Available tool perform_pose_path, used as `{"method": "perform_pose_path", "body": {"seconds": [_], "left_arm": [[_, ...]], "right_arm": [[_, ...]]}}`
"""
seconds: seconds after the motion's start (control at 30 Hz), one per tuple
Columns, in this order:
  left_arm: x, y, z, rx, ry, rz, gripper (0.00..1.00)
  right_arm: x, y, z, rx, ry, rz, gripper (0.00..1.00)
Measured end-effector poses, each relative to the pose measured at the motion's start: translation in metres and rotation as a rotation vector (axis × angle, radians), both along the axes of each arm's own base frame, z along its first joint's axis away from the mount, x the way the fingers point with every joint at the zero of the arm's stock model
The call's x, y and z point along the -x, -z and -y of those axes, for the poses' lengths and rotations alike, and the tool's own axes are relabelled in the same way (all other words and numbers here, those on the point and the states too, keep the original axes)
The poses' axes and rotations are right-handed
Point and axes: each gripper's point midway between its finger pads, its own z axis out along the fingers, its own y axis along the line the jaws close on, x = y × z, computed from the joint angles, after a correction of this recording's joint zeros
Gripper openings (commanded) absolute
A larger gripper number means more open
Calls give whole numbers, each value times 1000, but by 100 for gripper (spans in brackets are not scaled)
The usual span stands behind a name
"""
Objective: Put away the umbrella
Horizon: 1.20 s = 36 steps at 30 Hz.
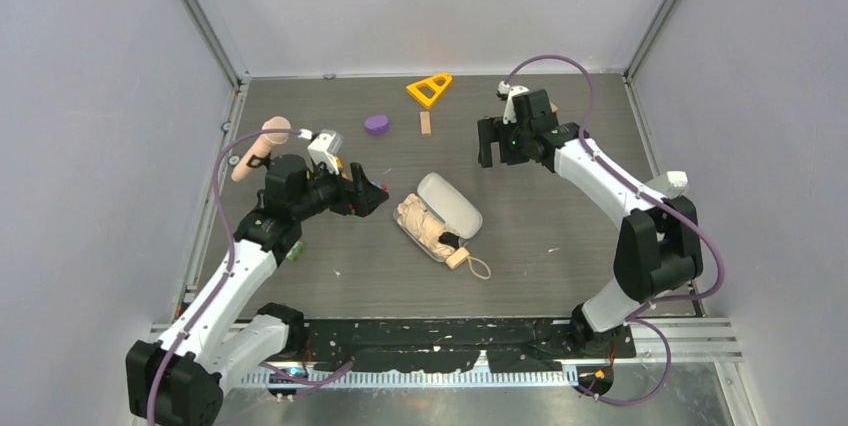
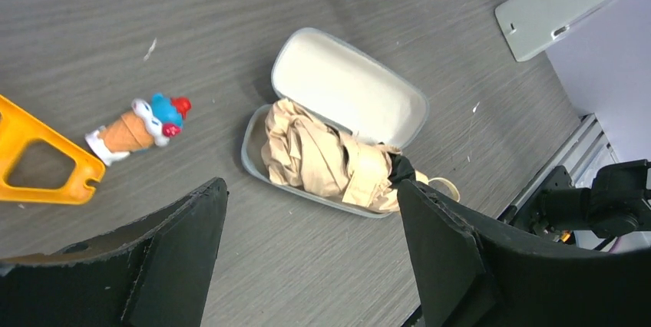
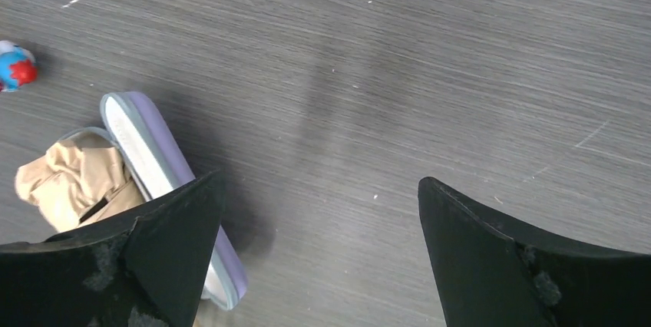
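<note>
Now the folded umbrella (image 1: 424, 223) lies in the open case (image 1: 452, 204), long axis diagonal with its handle (image 1: 457, 257) toward the near right, just right of the nearer left gripper (image 1: 372, 196), right gripper (image 1: 489, 158) farther back, both spread wide and empty.

Folded umbrella (image 3: 73, 180) in open case (image 3: 147, 150)
</note>
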Motion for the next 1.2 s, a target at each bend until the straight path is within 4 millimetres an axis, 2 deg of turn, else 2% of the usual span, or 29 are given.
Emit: {"method": "perform_pose_path", "body": {"seconds": [0.2, 0.33, 0.43, 0.63, 0.87, 1.0, 1.2], "left_arm": [[1, 41, 12, 7, -16, -111, 84], [5, 77, 27, -6, 8, -228, 86], [3, 91, 39, 1, 22, -269, 86], [-7, 114, 51, 14, 19, -316, 70], [-9, 142, 53, 1, 9, -372, 46], [-10, 154, 53, -11, 8, -397, 45], [-10, 158, 53, -11, 11, -390, 43]], "right_arm": [[-7, 40, -7, 48, -13, -55, 97], [-1, 70, -8, 60, -29, -115, 97], [4, 82, -14, 38, -55, -144, 97], [14, 97, -33, -27, -134, -183, 95], [50, 112, -70, -122, -284, -247, 92], [67, 108, -89, -195, -332, -255, 93], [87, 96, -104, -260, -346, -241, 93]]}}
